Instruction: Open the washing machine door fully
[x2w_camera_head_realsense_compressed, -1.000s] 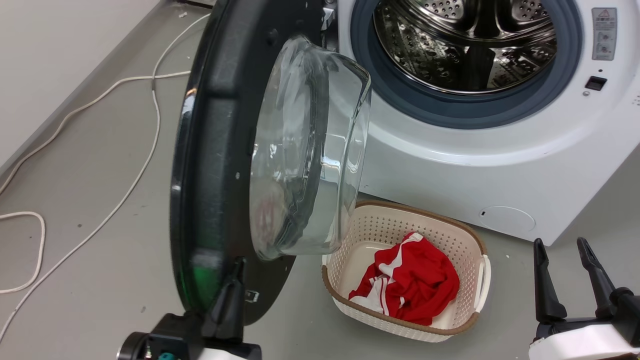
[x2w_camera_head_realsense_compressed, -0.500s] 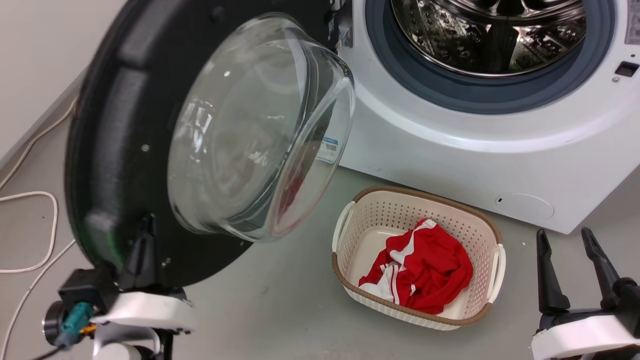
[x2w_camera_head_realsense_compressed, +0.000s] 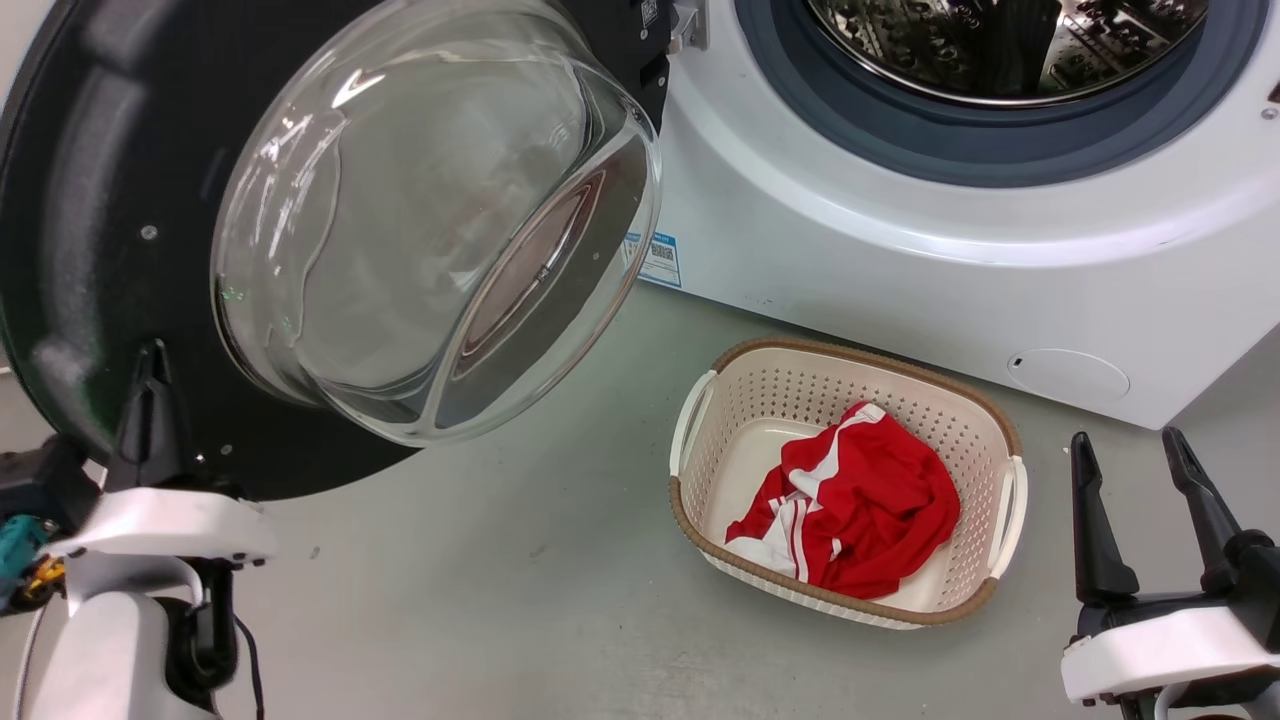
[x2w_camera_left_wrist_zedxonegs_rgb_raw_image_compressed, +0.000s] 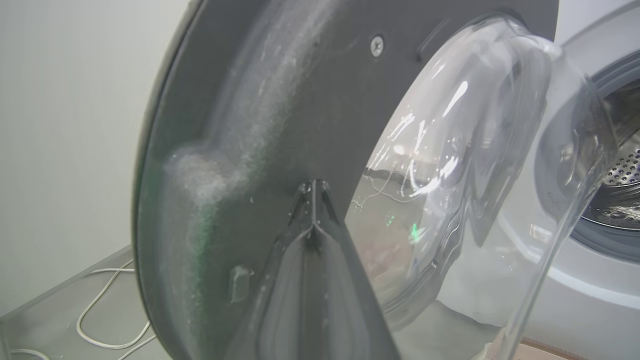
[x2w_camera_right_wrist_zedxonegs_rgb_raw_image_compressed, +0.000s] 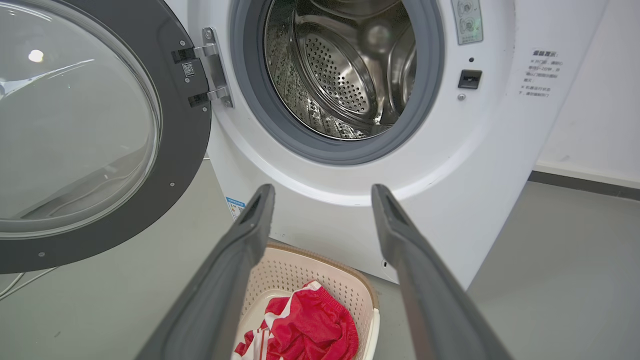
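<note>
The washing machine door hangs swung far open at the left, its inner black face and bulging glass bowl turned toward me. My left gripper is shut, its joined fingertips touching the black inner face just left of the bowl; the left wrist view shows the tips against the door. The white washing machine shows its steel drum and grey-blue seal. My right gripper stands open and empty at the lower right, far from the door; in the right wrist view the right gripper points at the machine and the door.
A cream laundry basket holding a red and white garment stands on the grey floor in front of the machine. White cables lie on the floor by the pale wall behind the door.
The door has swung further open toward the left, and my left gripper has moved left with it, tips still on its inner face. The head camera has shifted. The right gripper stays put.
</note>
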